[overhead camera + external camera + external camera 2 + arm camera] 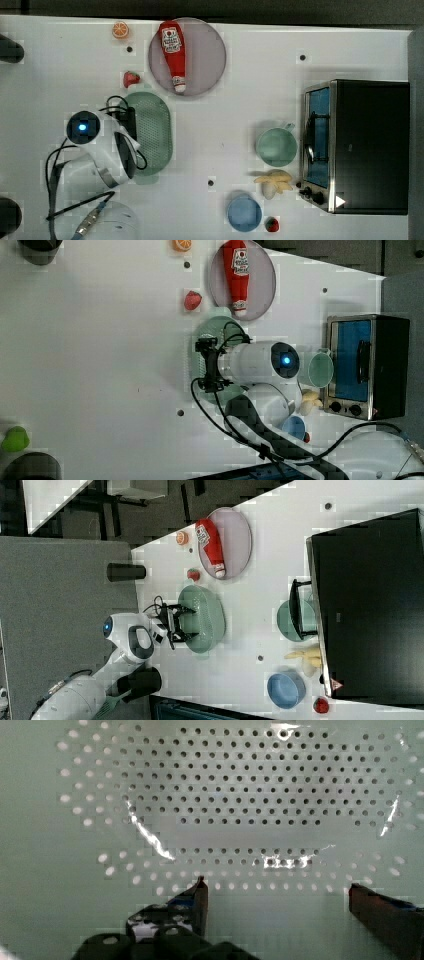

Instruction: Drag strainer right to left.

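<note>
Hovering: your gripper (pixel 277 890) hung spread wide over the strainer (pixel 152 131), both fingers pointing down into its bowl and holding nothing.
Fingers: one dark fingertip (pixel 200 892) and its partner stood well apart above the perforated floor; whether they touched it, you could not tell.
Strainer place: it lay on the white table (pixel 250 100), just beside the strawberry (pixel 131 78) and near the plate (pixel 210 55) carrying the ketchup bottle (pixel 172 55), well apart from the cup (pixel 276 146) and toaster oven (pixel 370 145).
Handling: thin plastic, so you could judge it light, fairly stiff and prone to skidding or tipping on the smooth table.
Hold: the rim or inner wall looked your best purchase; hooking a finger inside the bowl would probably drag it without a pinch.
</note>
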### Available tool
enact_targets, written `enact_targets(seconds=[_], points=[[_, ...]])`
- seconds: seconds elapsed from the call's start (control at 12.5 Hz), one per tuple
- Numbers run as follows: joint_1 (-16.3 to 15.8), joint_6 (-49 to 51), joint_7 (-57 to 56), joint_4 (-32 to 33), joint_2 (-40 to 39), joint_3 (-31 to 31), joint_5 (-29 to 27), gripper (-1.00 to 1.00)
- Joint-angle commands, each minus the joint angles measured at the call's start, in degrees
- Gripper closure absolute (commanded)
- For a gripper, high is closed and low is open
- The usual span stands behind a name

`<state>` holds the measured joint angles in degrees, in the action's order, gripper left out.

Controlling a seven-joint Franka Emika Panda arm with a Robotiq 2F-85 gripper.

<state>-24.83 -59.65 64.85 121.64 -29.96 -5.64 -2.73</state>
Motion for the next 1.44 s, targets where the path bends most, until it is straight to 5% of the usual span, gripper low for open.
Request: enact_targets(seconds=[0.08,1.12,1.44], points=[[-4.66,0.72,5.92,-4.28,-3.34,0.27,-2.97,-1.0],[-13.8,1.06,15.89,-17.84,-11.35,0.21,-6.69,-1.0],[-13.42,11.13,5.67,-17.66,-5.08,2.23,-6.34,-1.0]])
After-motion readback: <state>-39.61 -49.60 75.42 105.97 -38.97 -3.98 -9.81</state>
